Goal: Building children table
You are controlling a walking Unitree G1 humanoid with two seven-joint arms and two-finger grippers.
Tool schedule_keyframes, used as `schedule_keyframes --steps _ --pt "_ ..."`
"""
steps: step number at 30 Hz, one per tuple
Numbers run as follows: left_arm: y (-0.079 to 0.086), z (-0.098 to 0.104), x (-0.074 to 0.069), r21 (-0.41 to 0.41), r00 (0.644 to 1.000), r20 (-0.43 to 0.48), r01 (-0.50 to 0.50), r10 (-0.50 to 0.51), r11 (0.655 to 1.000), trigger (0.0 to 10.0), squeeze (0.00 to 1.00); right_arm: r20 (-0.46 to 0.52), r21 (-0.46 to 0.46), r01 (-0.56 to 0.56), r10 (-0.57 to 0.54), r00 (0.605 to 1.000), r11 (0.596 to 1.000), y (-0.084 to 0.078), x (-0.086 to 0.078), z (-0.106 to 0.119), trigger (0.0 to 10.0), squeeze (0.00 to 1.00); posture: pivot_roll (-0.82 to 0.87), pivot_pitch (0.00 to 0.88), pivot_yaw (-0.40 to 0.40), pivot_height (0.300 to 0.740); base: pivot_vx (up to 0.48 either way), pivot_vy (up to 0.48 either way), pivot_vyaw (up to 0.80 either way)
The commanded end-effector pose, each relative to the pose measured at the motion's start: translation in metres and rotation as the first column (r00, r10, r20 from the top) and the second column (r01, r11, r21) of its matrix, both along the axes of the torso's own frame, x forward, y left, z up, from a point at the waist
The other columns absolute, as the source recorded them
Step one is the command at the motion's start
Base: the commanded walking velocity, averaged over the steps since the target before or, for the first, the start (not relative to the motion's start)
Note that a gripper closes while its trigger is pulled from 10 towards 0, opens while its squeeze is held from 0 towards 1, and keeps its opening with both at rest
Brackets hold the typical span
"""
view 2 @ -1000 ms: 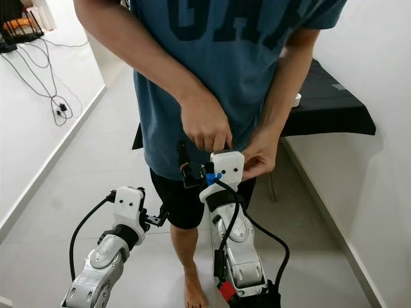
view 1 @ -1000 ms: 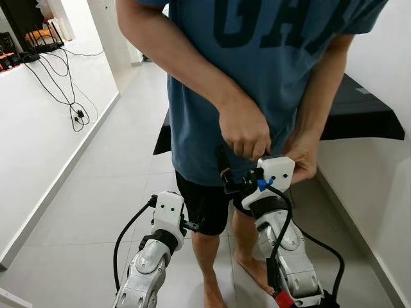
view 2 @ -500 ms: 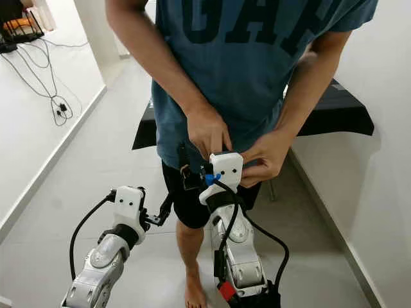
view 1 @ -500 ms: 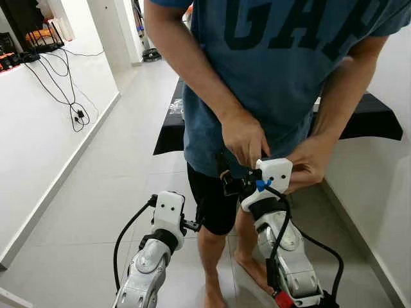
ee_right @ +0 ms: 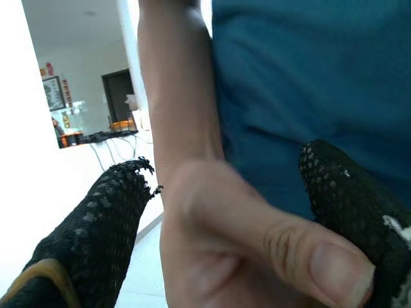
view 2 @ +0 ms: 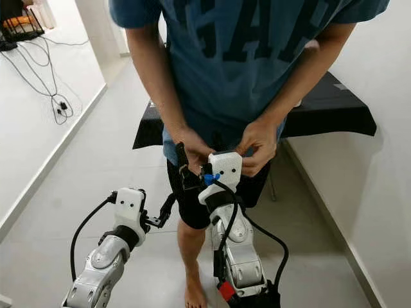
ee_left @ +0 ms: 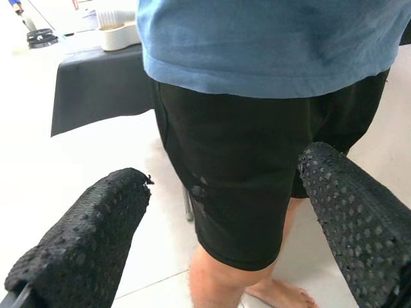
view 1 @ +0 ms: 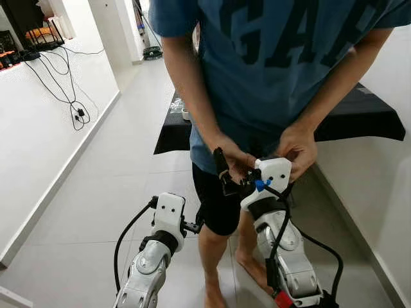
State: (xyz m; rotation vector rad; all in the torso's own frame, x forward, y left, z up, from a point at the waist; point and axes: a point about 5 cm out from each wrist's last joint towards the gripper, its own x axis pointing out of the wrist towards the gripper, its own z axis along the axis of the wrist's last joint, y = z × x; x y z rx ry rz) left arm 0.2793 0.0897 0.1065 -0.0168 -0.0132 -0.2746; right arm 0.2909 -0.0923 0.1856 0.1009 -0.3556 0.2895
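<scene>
Plainly the building has not begun, as far as these pictures show: no tabletop panel, leg or screw of a children's table can be made out anywhere, so where the task's own parts lie I cannot tell. What is in hand looks like preparation of the robot itself. A person in a blue T-shirt (view 1: 282,58) and black shorts (ee_left: 257,154) stands barefoot on the tiled floor (view 1: 109,186), close in front of the robot, and has both hands at the raised right claw (view 1: 226,174): the hand on the left of the scene (view 1: 232,160) wraps around the black fingers, while the other hand (view 1: 297,149) holds the white wrist housing (view 1: 275,174) from the far side. In the right wrist view the two black fingers stand apart with the person's thumb (ee_right: 257,250) lying between them, so that claw is released and grasps nothing of the task. The left claw (ee_left: 212,256) hangs lower on the left, spread wide and empty, pointing at the shorts. Farther off, behind the person, stands a table under a black cloth (view 1: 359,115) with a white bowl (ee_left: 119,35) on it. Everything of the assembly itself appears left to do.
</scene>
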Motion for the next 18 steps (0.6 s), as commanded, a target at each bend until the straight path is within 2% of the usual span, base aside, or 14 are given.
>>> schedule_keyframes --steps 1,18 --pt "0.0003 -0.0044 -0.0001 0.004 1.0 -0.025 -0.008 0.008 1.0 10.0 0.0 0.012 -0.003 -0.006 0.006 1.0 1.0 0.0024 -0.0001 0.0024 10.0 0.0 0.0 0.0 0.053 0.74 0.0 0.0 0.0" --pt "-0.0005 -0.0045 -0.0004 0.005 1.0 -0.026 -0.007 0.007 1.0 10.0 0.0 0.009 -0.006 -0.007 0.007 1.0 1.0 0.0026 -0.0004 0.002 10.0 0.0 0.0 0.0 0.052 0.74 0.0 0.0 0.0"
